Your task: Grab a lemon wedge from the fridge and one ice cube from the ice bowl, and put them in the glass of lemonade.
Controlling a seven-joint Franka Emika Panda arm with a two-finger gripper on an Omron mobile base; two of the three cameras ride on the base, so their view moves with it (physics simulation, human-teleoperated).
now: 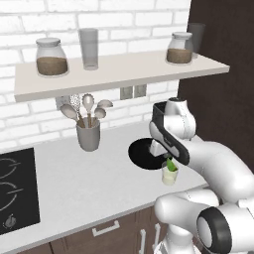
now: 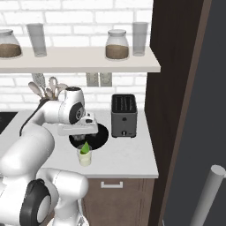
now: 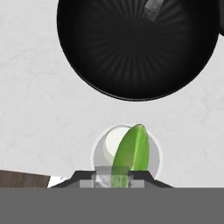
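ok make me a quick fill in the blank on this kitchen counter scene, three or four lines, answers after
1. The lemon wedge is ____ in colour.
2. The gripper holds an ice cube right above the ____ of lemonade.
3. On the counter just behind the glass of lemonade lies the round black ice ____.
4. To the right of the ice bowl in the right base view stands a grey ____.

Missing words: green; glass; bowl; toaster

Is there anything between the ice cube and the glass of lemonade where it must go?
Nothing visible. The gripper holds the ice cube directly over the glass of lemonade, with the lemon wedge already in it. The ice bowl sits behind the glass, apart from it.
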